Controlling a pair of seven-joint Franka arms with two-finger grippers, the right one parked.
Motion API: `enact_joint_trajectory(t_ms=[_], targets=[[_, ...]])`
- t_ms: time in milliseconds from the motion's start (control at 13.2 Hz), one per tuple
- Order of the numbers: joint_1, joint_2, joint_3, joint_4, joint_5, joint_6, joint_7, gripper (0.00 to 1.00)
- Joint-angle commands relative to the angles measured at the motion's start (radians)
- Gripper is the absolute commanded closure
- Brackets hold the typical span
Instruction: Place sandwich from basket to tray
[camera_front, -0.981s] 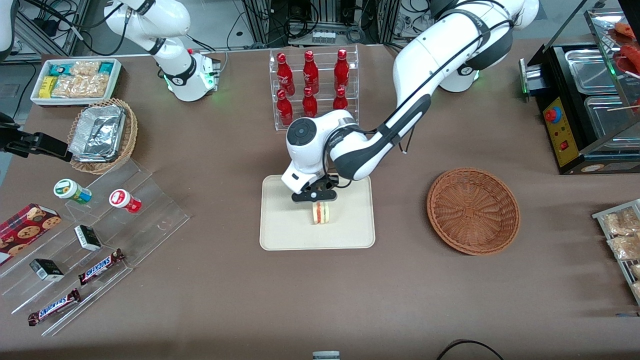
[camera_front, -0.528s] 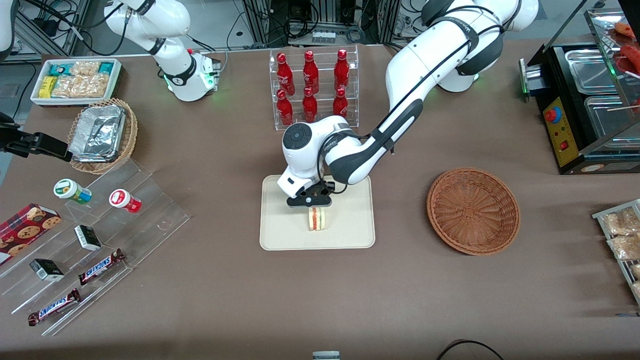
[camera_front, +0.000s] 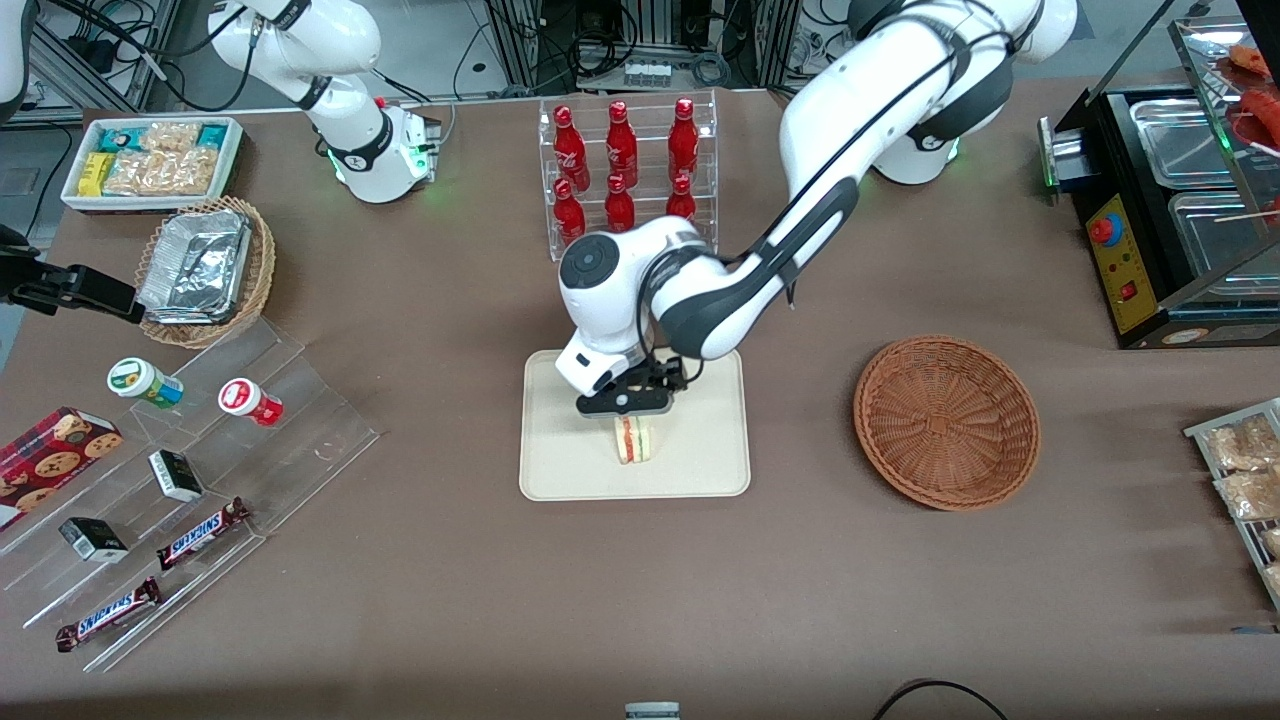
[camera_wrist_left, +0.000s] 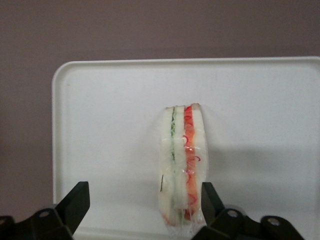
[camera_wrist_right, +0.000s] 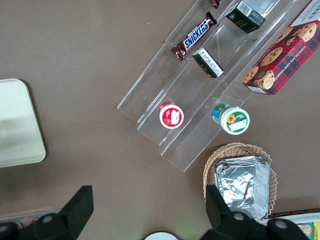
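A brown table (camera_front: 640, 580) filled the front view, with racks of cabling along the top edge of the frame. At the centre lay the cream-white tray (camera_front: 570, 470), and on it the sandwich (camera_front: 633, 440) stood upright on edge, its red and green filling lines facing the camera. The left arm's gripper (camera_front: 628, 412) hung directly above the sandwich, over the middle of the tray. In the wrist view its fingers (camera_wrist_left: 75, 202) stood spread wide apart: one well clear of the sandwich (camera_wrist_left: 182, 165) with bare tray (camera_wrist_left: 110, 125) between them, the other just beside the wrapped wedge, though contact could not be judged. The reddish-brown wicker basket (camera_front: 947, 422) sat at centre right of the front view, well apart from the tray, toward the working arm's end of the table. A clear rack of red bottles (camera_front: 625, 170) stood above centre, farther from the camera than the tray. At lower left, Snickers bars (camera_front: 200, 533) lay on clear acrylic steps, and a tan basket of foil containers (camera_front: 205, 270) sat at the left.
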Motion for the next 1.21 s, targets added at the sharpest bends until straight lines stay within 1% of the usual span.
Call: enact_joint_trajectory(t_ms=[0,151,226,302,453,679,755,906,1132], targets=[[0.09,-0.208,0.004,-0.09,-0.124,-0.097,-0.007,0.0],[0.183,-0.339,0.004,-0.135,-0.227,-0.157,-0.012,0.0],[0.228,-0.383,0.006,-0.135,-0.262,-0.23,0.001,0.0],[0.294,-0.416,0.001,-0.135,-0.275,-0.296,0.035,0.0],[0.386,-0.486,0.003,-0.137,-0.323,-0.366,0.195,0.0],[0.502,-0.566,0.003,-0.144,-0.341,-0.462,0.361,0.0],[0.551,-0.595,0.003,-0.159,-0.363,-0.476,0.424,0.0],[0.654,-0.661,0.003,-0.211,-0.397,-0.476,0.567,0.0],[0.774,-0.717,0.01,-0.256,-0.416,-0.484,0.784,0.0]])
